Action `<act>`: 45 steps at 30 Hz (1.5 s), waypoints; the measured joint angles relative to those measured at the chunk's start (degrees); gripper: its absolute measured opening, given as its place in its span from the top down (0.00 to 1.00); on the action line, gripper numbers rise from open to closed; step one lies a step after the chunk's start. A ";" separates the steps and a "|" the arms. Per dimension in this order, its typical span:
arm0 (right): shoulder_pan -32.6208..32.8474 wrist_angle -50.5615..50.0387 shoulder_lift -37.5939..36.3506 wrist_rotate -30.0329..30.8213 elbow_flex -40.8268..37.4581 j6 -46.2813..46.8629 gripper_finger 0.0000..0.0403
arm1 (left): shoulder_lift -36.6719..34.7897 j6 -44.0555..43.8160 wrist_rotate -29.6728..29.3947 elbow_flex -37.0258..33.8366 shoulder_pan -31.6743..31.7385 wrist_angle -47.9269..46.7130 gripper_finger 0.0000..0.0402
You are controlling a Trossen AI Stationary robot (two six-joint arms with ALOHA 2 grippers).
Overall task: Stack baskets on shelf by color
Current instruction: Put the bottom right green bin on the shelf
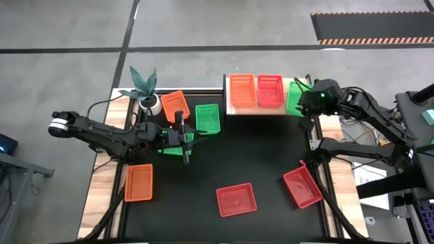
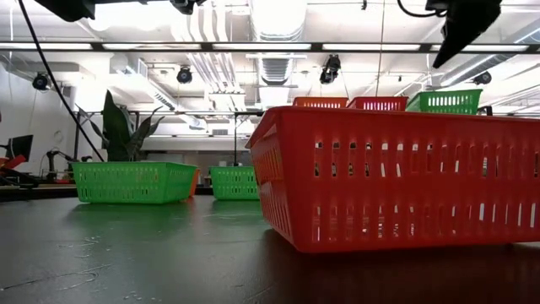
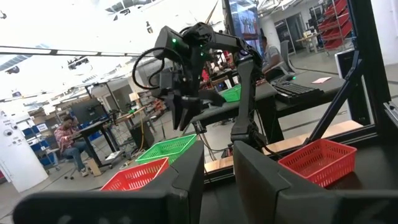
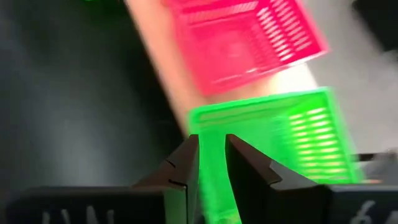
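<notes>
The wooden shelf (image 1: 230, 110) at the table's far edge carries an orange basket (image 1: 243, 90), a red basket (image 1: 270, 90) and a green basket (image 1: 294, 100) side by side. My right gripper (image 1: 306, 102) (image 4: 211, 163) hovers just above the green one's short wall, fingers pointing down and narrowly open; the low view shows it (image 2: 447, 59) clear of the rim. My left gripper (image 1: 183, 139) (image 3: 217, 180) is open, raised over another green basket (image 1: 171, 149) that rests flat on the table. Loose on the table lie a third green basket (image 1: 207, 117), two orange (image 1: 175, 105) (image 1: 139, 181) and two red (image 1: 236, 200) (image 1: 302, 186).
A white pot with a plant (image 1: 150, 102) stands at the far left corner beside the orange basket. The right arm's base and cables lie past the table's right edge. Bare black tabletop (image 1: 258, 152) lies between the shelf and the red baskets. A person sits in the room beyond (image 3: 65, 137).
</notes>
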 joint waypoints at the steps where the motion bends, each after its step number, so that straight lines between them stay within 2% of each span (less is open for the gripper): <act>1: 0.00 -0.88 0.14 -2.25 0.42 1.82 0.83 | -0.01 -0.02 -0.01 0.00 0.00 0.00 0.82; 7: 0.02 -6.52 1.99 -11.90 -0.44 8.31 0.92 | 0.01 -0.01 -0.01 0.00 0.00 -0.08 0.82; 12: 0.02 -10.31 3.86 -11.42 -3.35 9.14 0.97 | 0.01 -0.02 -0.01 0.00 0.00 -0.15 0.82; 18: 0.02 -10.54 6.69 -0.50 -4.40 11.58 0.98 | 0.01 -0.01 -0.01 0.00 0.00 -0.31 0.82; 26: 0.00 -12.34 10.08 11.30 -4.32 10.46 0.98 | 0.00 0.00 -0.01 0.00 0.00 -0.42 0.82; 37: 0.00 -12.06 13.06 19.28 -4.27 8.55 0.98 | -0.01 -0.02 -0.01 0.00 -0.01 -0.46 0.82; 45: 0.00 -11.80 14.10 19.67 -4.27 8.52 0.98 | 0.01 -0.02 -0.01 -0.02 0.00 -0.46 0.82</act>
